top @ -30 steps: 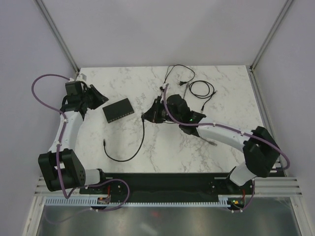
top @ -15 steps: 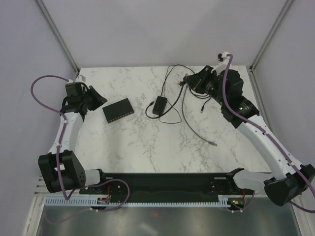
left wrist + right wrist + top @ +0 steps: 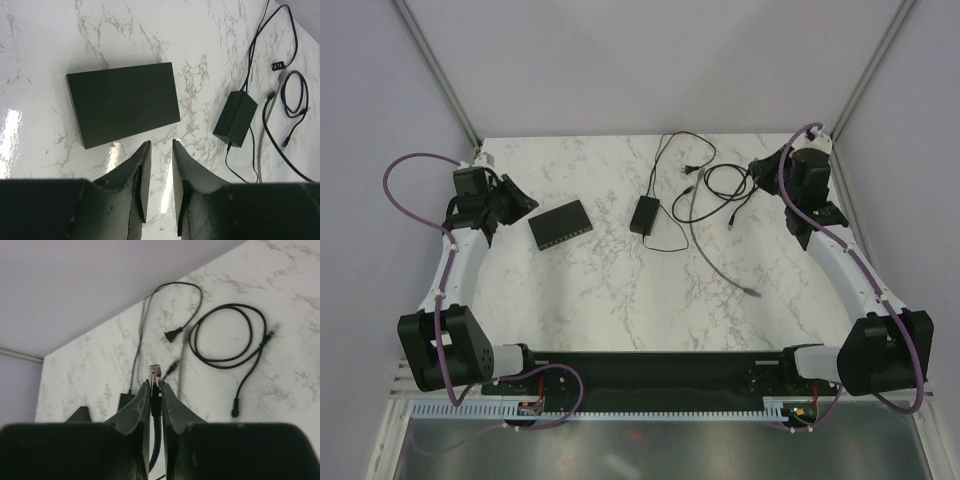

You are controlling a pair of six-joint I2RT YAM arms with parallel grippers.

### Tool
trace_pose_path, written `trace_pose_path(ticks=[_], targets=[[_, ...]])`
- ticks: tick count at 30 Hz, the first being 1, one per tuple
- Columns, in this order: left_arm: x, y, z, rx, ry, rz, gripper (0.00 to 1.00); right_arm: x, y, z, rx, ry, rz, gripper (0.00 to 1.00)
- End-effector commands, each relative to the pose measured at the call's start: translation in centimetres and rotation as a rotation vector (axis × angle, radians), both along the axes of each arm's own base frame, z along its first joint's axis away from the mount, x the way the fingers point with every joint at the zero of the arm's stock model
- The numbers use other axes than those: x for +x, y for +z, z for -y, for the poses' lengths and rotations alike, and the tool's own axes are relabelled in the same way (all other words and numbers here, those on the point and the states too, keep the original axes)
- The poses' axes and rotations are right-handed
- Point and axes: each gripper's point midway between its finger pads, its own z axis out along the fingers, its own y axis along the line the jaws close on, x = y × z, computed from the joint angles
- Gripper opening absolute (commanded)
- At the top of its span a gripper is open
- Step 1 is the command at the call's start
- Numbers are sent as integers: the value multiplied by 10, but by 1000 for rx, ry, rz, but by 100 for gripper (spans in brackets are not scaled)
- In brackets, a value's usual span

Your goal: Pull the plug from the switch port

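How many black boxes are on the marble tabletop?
2. The flat black rectangular switch lies left of centre; the smaller black power-adapter brick lies mid-table, to its right and apart from it. None seem hidden.

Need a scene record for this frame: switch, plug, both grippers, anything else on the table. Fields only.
switch: flat on the table, no cable seen in it
plug: clear tip, away from the switch, at the far right
right gripper: jaws shut on the plug
left gripper: jaws slightly apart, empty, close to the switch, not touching
power adapter: mid-table, lead attached
grey cable: loose, right of the adapter
black cable coil: loose, far right
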Motion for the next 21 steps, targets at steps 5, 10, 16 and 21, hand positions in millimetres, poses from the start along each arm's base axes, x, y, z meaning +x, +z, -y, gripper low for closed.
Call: trace_pose_path(ticks=[5,10,16,21], targets=[[4,6,8,-23,-42,37,31,-11,-71,34,-52,-139,-60,0],[4,6,11,-35,-52,40,31,-37,-129,54,-75,-247,-199,0],[3,7,12,-38,-59,44,33,-65,-187,76,-133,-362,-384,1],[3,7,14,-43,-64,46,33,-71,-212,86,-203,-376,-466,7]])
